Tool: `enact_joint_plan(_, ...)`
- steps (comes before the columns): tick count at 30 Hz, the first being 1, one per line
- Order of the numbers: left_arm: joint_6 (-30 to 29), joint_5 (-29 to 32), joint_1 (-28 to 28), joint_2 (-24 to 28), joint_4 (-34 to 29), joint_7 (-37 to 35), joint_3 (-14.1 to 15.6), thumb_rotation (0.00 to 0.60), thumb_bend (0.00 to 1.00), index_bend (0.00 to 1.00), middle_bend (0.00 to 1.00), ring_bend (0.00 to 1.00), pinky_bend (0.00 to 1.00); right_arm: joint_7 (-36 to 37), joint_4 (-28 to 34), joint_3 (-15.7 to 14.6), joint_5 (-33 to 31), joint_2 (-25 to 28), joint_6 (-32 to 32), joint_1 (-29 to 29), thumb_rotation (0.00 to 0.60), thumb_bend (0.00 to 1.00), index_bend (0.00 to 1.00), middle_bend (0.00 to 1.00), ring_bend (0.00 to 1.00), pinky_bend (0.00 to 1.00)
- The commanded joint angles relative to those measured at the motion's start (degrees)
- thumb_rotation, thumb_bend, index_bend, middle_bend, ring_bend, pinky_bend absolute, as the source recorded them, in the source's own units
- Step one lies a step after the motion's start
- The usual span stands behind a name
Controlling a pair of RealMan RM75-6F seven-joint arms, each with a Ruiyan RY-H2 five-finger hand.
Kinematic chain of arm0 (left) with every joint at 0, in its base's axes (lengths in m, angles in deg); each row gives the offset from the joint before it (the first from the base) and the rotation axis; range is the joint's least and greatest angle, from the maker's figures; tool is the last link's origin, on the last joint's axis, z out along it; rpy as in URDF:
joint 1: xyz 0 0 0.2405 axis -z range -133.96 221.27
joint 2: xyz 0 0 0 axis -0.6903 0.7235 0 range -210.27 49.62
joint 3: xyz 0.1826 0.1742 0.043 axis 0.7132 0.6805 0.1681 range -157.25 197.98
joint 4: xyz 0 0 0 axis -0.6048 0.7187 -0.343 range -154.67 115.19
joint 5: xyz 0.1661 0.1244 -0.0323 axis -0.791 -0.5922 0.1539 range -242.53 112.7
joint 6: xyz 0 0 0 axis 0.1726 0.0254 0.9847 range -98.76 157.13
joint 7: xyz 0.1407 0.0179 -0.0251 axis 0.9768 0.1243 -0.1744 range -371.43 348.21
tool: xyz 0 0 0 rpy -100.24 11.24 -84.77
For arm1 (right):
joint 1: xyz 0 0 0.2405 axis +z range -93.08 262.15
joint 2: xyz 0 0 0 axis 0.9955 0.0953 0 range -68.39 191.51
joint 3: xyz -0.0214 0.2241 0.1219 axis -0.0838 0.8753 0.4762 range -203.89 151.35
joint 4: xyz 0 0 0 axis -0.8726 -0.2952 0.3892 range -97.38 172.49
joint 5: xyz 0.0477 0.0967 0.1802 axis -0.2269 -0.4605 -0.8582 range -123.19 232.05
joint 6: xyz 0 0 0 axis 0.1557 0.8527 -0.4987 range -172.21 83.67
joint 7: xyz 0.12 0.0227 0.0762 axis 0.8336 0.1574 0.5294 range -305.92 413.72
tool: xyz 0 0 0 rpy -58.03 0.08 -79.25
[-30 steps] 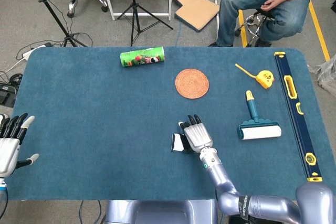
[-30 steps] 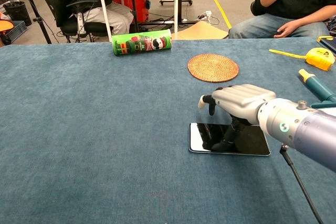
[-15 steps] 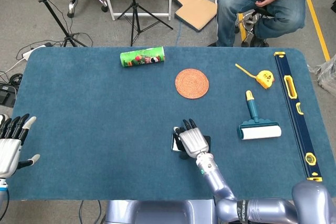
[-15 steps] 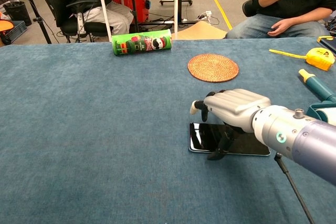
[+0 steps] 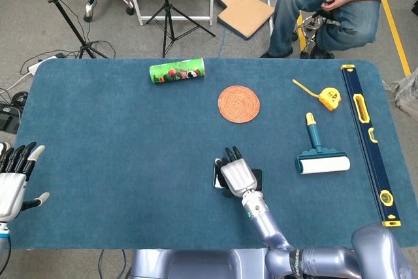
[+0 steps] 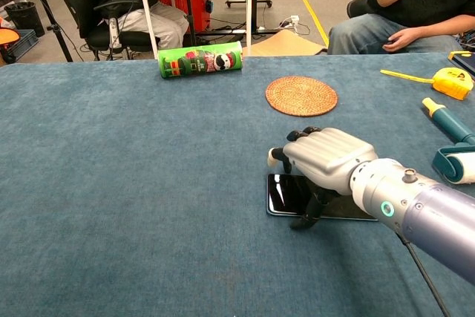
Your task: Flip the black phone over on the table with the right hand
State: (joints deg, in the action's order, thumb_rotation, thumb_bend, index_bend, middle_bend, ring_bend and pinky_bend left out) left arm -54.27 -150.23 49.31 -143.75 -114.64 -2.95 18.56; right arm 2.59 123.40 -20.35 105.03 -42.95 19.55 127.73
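The black phone (image 6: 285, 194) lies flat on the blue table, screen glossy; in the head view only its ends (image 5: 218, 177) show from under my right hand (image 5: 236, 175). In the chest view my right hand (image 6: 323, 158) arches over the phone's middle, palm down. Its thumb (image 6: 307, 214) reaches down to the phone's near edge, and the other fingers curl above the far edge without clearly touching it. The phone is not lifted. My left hand (image 5: 13, 184) hovers at the table's left edge, fingers spread and holding nothing.
A woven round coaster (image 5: 238, 104) lies behind the phone and a green can (image 5: 177, 70) lies on its side at the back. A lint roller (image 5: 320, 154), yellow tape measure (image 5: 329, 98) and long level (image 5: 368, 141) are to the right. A seated person is behind the table.
My right hand has shifted left over the phone. Its thumb has slid from the screen to the phone's near edge. The phone stays flat and the left hand is still.
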Motion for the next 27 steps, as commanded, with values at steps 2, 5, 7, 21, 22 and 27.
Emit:
enact_joint_plan(2, 0.0, 0.0, 0.0, 0.0, 0.0, 0.1, 0.0, 0.6, 0.0, 0.0, 0.0, 0.0, 0.0, -0.2, -0.2, 0.0, -0.7, 0.0, -0.3, 0.0, 0.6, 0.0, 0.31, 0.36, 0.0, 0.0)
enact_joint_plan(5, 0.0, -0.1, 0.0, 0.0, 0.0, 0.1, 0.1, 0.6, 0.0, 0.0, 0.0, 0.0, 0.0, -0.6, -0.3, -0.1, -0.9, 0.0, -0.5, 0.1, 0.6, 0.0, 0.4, 0.45, 0.05, 0.0)
enact_joint_plan(7, 0.0, 0.0, 0.1, 0.0, -0.1, 0.1, 0.1, 0.6, 0.0, 0.0, 0.0, 0.0, 0.0, -0.6, -0.4, 0.0, -0.9, 0.0, -0.5, 0.2, 0.6, 0.01, 0.44, 0.49, 0.09, 0.0)
enact_joint_plan(21, -0.2, -0.1, 0.0, 0.2, -0.3, -0.2, 0.1, 0.6, 0.0, 0.0, 0.0, 0.0, 0.0, 12.4, 0.6, 3.4, 8.4, 1.7, 1.8, -1.1, 0.6, 0.08, 0.49, 0.54, 0.17, 0.0)
enact_joint_plan(22, -0.2, -0.2, 0.0, 0.2, -0.3, -0.2, 0.1, 0.6, 0.0, 0.0, 0.0, 0.0, 0.0, 14.2, 0.4, 3.9, 9.3, 1.9, 1.9, -1.2, 0.6, 0.08, 0.49, 0.54, 0.17, 0.0)
enact_joint_plan(27, -0.4, -0.4, -0.1, 0.3, -0.4, -0.4, 0.2, 0.6, 0.0, 0.0, 0.0, 0.0, 0.0, 24.9, -0.9, 6.4, 14.2, 2.1, 2.8, -1.9, 0.6, 0.08, 0.48, 0.53, 0.17, 0.0)
